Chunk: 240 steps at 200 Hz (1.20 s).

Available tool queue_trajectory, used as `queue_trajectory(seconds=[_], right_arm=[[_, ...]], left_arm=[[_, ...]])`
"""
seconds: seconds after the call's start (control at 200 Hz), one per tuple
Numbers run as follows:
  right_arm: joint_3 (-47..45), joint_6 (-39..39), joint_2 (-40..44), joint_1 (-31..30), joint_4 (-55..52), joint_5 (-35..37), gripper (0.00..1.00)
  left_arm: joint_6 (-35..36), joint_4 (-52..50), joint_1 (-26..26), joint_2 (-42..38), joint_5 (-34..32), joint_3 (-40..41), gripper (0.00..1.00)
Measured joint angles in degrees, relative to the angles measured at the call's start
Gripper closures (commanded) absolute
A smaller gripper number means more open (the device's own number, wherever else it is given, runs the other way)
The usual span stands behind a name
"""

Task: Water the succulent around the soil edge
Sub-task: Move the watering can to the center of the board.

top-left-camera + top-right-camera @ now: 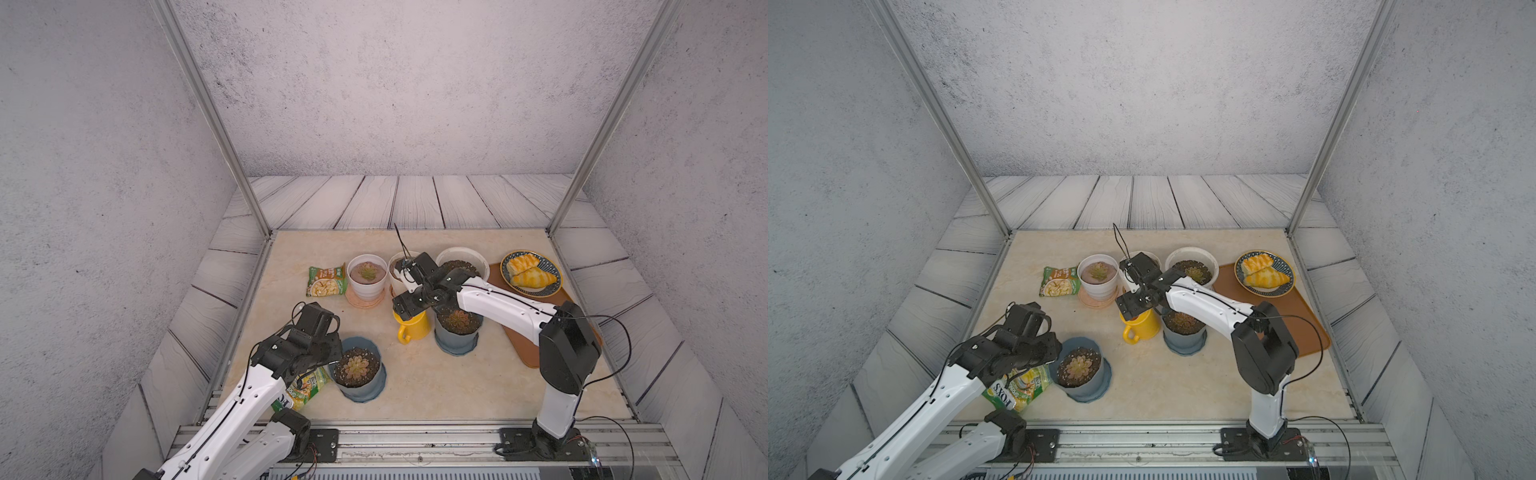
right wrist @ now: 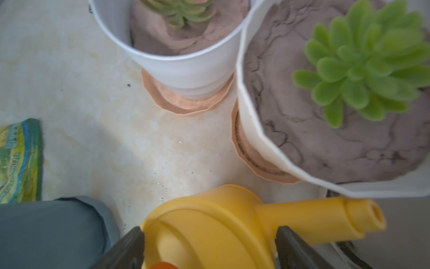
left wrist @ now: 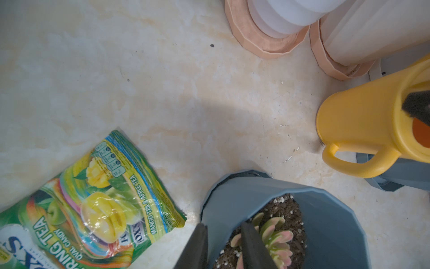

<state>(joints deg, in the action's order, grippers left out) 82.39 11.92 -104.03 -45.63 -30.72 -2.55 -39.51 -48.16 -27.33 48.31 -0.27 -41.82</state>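
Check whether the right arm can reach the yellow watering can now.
Likely yes: the right tool sits astride the yellow watering can, jaws wide on either side of its lid, nothing blocking.

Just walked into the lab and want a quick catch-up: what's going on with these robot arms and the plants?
The left gripper is closing on the rim of the blue pot holding a pink succulent. The right gripper hangs open around the top of the yellow watering can, which stands on the table, not lifted. No watering is under way.
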Motion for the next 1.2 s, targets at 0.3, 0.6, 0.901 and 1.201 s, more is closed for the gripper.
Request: queue_trajectory(seconds=[0.3, 0.6, 0.901, 1.201], right_arm=[[-9.7, 1.1, 8.1, -0.8, 2.4, -2.1, 0.07], [-21.1, 3.3, 17.3, -2.6, 4.5, -9.0, 0.06], [-27.8, 5.5, 24.0, -4.0, 3.0, -12.5, 0.0], [-28.8, 6.6, 34.3, -5.2, -4.2, -10.8, 0.0]], left_arm=[[-0.7, 2.2, -0.8, 0.4, -3.6, 0.5, 0.9], [-1.7, 7.3, -0.9, 1.9, -7.3, 1.7, 0.91], [-1.9, 9.2, -1.2, -0.5, -10.5, 3.5, 0.92], [-1.7, 13.6, -2.4, 1.2, -15.0, 4.1, 0.93]])
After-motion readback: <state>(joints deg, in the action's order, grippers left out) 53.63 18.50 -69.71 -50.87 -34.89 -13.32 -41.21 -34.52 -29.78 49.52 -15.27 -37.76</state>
